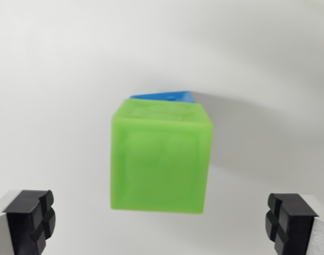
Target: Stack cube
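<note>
Green cube (159,159), one, glossy translucent plastic, sits mid-frame on top of one blue cube (167,96), covering it except its top edge. The gripper (162,223) is spread wide, two black ribbed fingertips (30,218) holding nothing.

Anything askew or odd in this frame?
The green cube looks turned relative to the blue cube beneath it, whose corner juts toward the wrist view's right. The gripper is open, touching neither. No damage visible.
</note>
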`<action>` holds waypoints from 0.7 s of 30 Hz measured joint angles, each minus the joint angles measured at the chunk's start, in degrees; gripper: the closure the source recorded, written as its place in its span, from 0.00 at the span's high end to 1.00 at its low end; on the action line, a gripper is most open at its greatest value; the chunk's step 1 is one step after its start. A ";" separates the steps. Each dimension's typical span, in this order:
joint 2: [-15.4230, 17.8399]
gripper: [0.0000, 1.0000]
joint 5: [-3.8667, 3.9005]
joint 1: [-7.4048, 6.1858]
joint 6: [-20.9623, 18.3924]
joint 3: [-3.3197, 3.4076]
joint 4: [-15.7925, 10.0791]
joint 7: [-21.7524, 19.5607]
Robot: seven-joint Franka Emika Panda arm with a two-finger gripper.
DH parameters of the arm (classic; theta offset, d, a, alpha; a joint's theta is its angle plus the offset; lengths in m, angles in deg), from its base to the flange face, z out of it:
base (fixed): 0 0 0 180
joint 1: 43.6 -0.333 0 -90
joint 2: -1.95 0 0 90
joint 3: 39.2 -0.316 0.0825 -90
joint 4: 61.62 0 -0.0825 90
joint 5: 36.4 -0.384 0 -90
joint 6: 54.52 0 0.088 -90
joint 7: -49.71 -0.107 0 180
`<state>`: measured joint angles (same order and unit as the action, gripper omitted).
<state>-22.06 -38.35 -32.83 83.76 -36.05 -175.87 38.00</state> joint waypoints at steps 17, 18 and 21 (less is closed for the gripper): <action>6.72 1.00 0.46 -0.11 -8.43 0.19 1.78 -0.27; 7.08 1.00 0.49 -0.11 -8.98 0.19 1.97 -0.28; 8.12 1.00 0.60 -0.11 -10.68 0.20 2.62 -0.33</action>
<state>-13.94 -37.75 -32.94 73.08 -35.85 -173.25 37.67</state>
